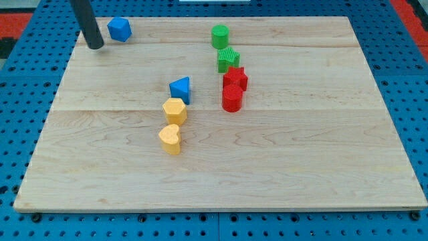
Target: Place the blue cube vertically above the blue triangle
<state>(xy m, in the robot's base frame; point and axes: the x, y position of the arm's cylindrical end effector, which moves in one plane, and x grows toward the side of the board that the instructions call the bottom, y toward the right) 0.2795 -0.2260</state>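
Note:
The blue cube (120,29) sits near the board's top left corner. The blue triangle (180,89) lies near the board's middle, lower and to the right of the cube. My tip (95,45) rests on the board just left of and slightly below the blue cube, a small gap apart from it. The dark rod rises from the tip out of the view's top.
A yellow hexagon (174,110) touches the triangle's lower left; a yellow heart (170,139) lies below it. A green cylinder (220,36), green star-like block (228,60), red star (235,78) and red cylinder (232,98) form a column right of the triangle. The wooden board (321,167) lies on blue pegboard.

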